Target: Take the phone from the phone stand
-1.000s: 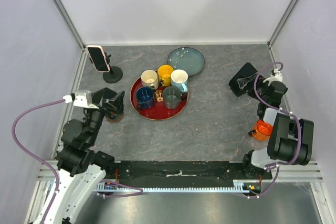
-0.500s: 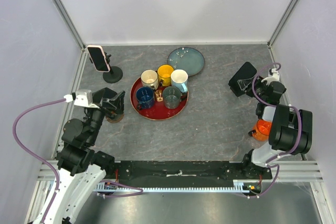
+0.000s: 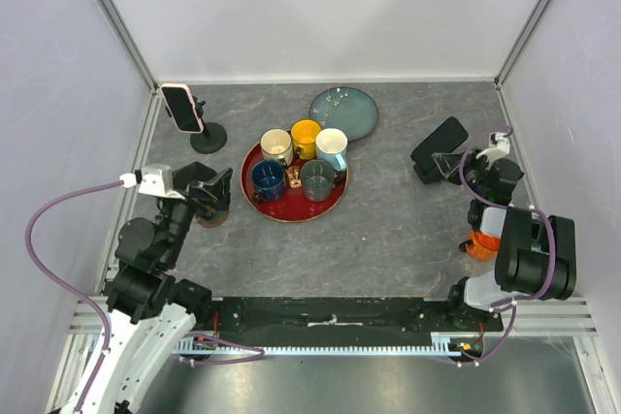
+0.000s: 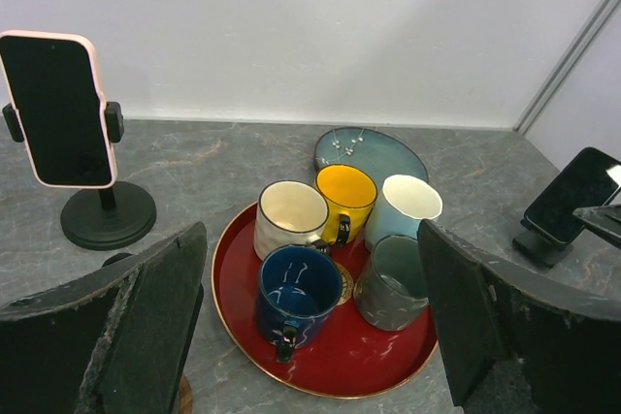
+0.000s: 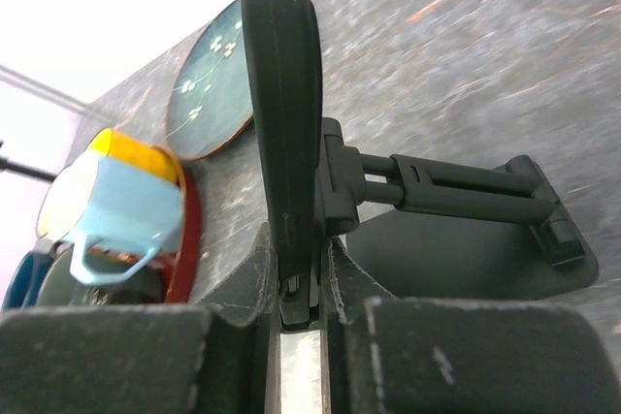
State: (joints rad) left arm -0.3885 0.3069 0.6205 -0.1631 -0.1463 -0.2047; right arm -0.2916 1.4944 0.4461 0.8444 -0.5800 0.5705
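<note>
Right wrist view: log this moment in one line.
right gripper: shut on black phone edge | black phone: on folding stand | left gripper: open, holding nothing

Phone [image 5: 279, 104] top cropped, bottom seemingly hidden.

readable text: none in any view
dark phone [image 3: 439, 145]: screen black, no lettering or logo legible
pink-cased phone [image 4: 56, 109]: screen black, nothing written on it
mugs [image 4: 293, 220]: plain glaze, no words or numbers
blue plate [image 3: 344, 111]: small white flecks only, not letters
red tray [image 4: 388, 367]: a small gold mark at its middle, mostly hidden by the mugs, too small to read
</note>
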